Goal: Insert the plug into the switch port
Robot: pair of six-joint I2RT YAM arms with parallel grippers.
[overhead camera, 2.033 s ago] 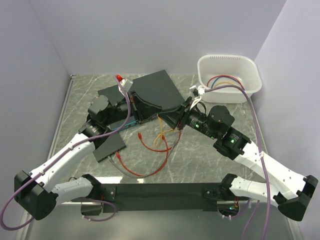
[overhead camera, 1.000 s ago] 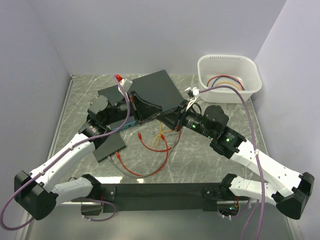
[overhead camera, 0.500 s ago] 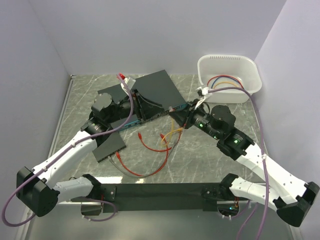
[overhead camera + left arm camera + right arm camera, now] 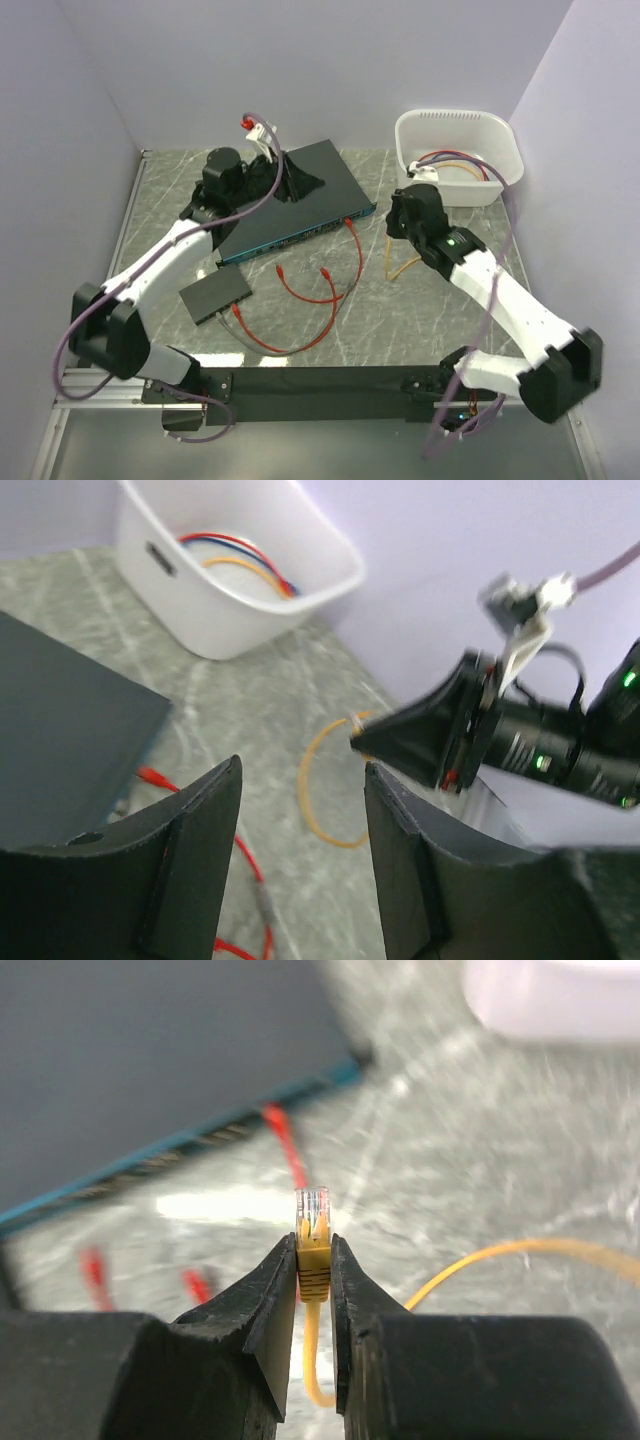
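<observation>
Grey table's (image 4: 400,310) white tub (image 4: 458,117) holds coloured cables (image 4: 470,162).

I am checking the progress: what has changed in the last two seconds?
The right gripper drew back rightward from the switch, carrying the yellow plug, uninserted. The left gripper, open, swung from the switch's front to over its far side. Switch, slab, red cables and bin stayed.

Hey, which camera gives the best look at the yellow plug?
The right wrist view: the yellow plug sits sharp, clamped in the right gripper, clear tip showing. The top view shows only its yellow cable below that gripper; the left wrist view shows the cable's loop, the plug blurred.
</observation>
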